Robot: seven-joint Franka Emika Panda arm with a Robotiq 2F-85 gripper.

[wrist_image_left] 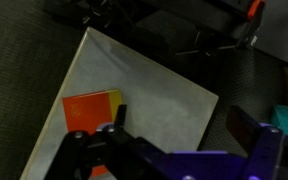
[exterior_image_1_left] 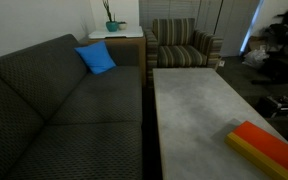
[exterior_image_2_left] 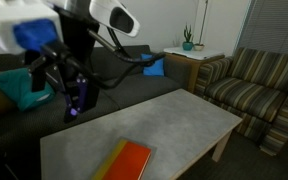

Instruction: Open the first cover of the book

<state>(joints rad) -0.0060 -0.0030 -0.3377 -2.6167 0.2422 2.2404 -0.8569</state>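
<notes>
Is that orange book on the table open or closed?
Closed. The flat orange-red book with a yellow side band lies on the grey table, its plain top cover down flat; the black gripper hangs above, apart.

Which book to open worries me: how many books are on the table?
1. The book lies flat near one edge of the table; no other book shows in any view.

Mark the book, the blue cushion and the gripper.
book (exterior_image_2_left: 134, 160): exterior view, middle of its orange-red face.
blue cushion (exterior_image_1_left: 96, 58): exterior view, centre of its face.
gripper (wrist_image_left: 176, 128): wrist view, midway between its fingertips.
</notes>
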